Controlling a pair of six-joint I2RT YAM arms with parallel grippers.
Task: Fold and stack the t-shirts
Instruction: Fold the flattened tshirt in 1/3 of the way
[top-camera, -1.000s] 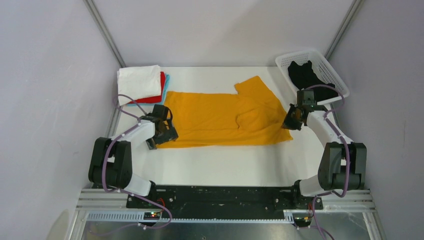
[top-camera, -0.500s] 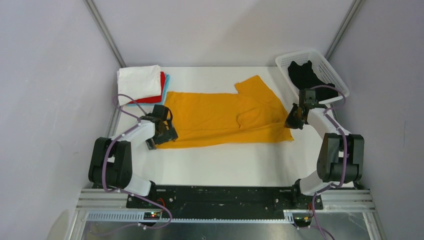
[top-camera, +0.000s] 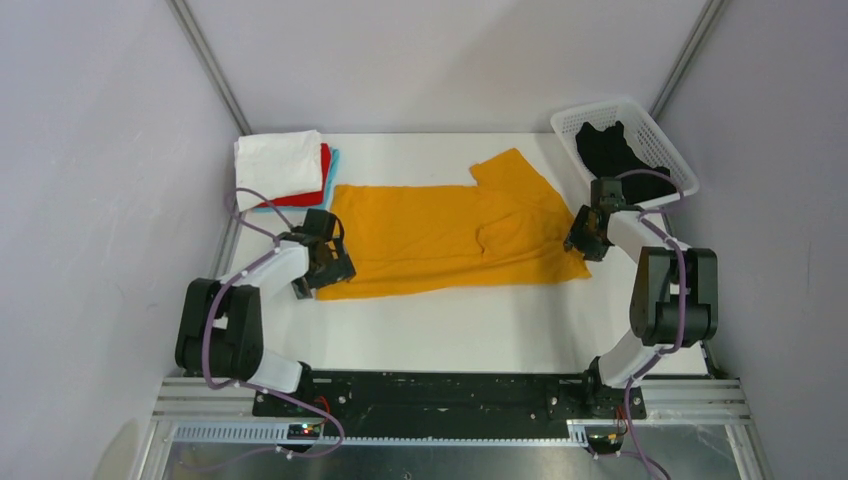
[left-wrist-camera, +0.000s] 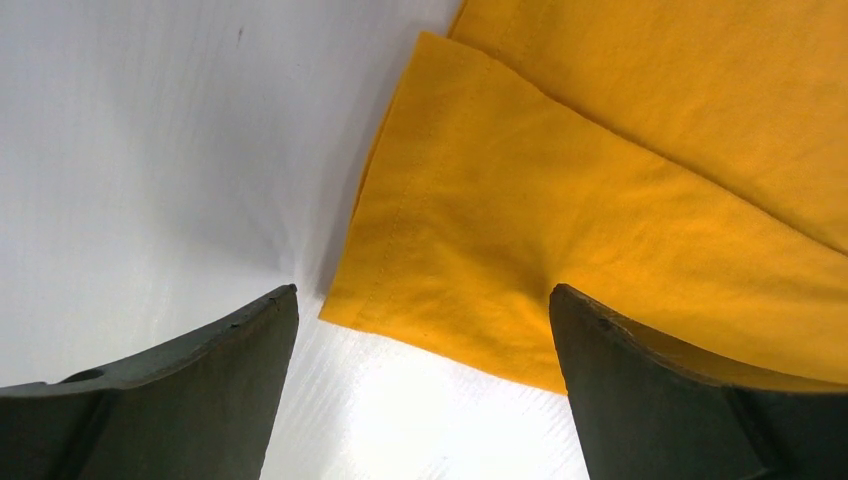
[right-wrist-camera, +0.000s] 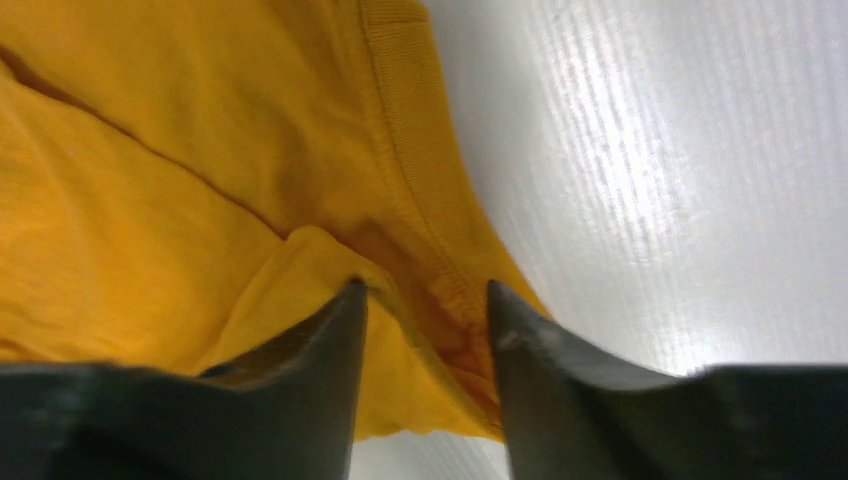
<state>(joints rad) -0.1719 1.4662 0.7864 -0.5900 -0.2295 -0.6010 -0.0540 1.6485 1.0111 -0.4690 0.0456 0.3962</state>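
Note:
The mustard-yellow t-shirt (top-camera: 450, 235) lies spread flat across the middle of the table, one sleeve pointing toward the back. My left gripper (top-camera: 314, 287) (left-wrist-camera: 422, 300) hangs open and wide just off the shirt's near left corner (left-wrist-camera: 470, 270), holding nothing. My right gripper (top-camera: 580, 243) (right-wrist-camera: 425, 290) is at the shirt's right end by the ribbed collar (right-wrist-camera: 410, 150); its jaws stand apart with a loose bunch of yellow cloth between them. A black t-shirt (top-camera: 610, 150) sits in the basket. Folded white (top-camera: 277, 162), red (top-camera: 325, 172) and light-blue (top-camera: 334, 160) t-shirts are stacked at the back left.
The white lattice basket (top-camera: 600, 108) stands at the back right corner, close behind my right arm. Grey walls enclose the white table (top-camera: 450, 320) on three sides. The arm bases are on the black rail at the near edge.
My right gripper has opened from shut and let go of the yellow cloth; its arm has come down slightly. The left gripper has stayed open and almost still.

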